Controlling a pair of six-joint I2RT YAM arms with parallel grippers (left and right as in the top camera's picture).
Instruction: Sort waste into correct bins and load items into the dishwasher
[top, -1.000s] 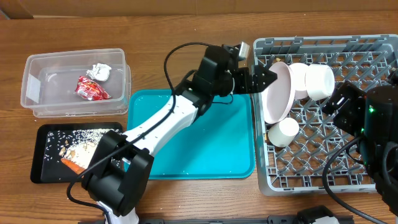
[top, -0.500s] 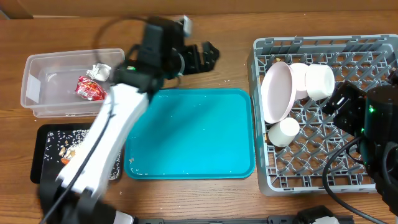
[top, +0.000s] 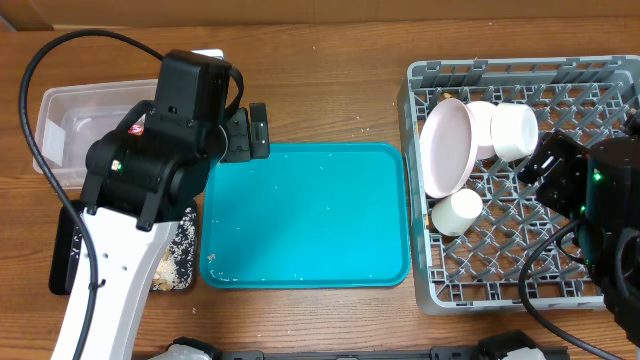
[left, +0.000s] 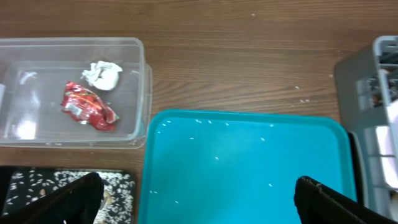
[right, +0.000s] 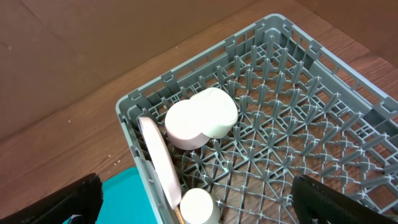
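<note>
In the grey dish rack (top: 560, 260) a white plate (top: 447, 147) stands on edge at the left wall, two white bowls (top: 505, 128) lie beside it, and a small cup (top: 455, 212) sits below. The clear tub (left: 140, 81) holds a red wrapper (left: 87, 107) and a white tissue (left: 104, 73). Rice covers the black tray (left: 118, 190). My left gripper (left: 202, 205) hangs open and empty above the teal tray's left edge. Over the rack, my right gripper (right: 199, 205) is open and empty, with the plate (right: 163, 162), bowls (right: 199, 118) and cup (right: 198, 208) to its left.
The teal tray (top: 310, 215) lies between the bins and the rack, with a few rice grains on it. My left arm (top: 150, 170) covers part of the tub and the black tray in the overhead view. Bare wooden table runs along the back.
My left arm has swung from the rack's left wall back across the teal tray to the bins, its gripper still open. The right arm and the dishes have not moved.
</note>
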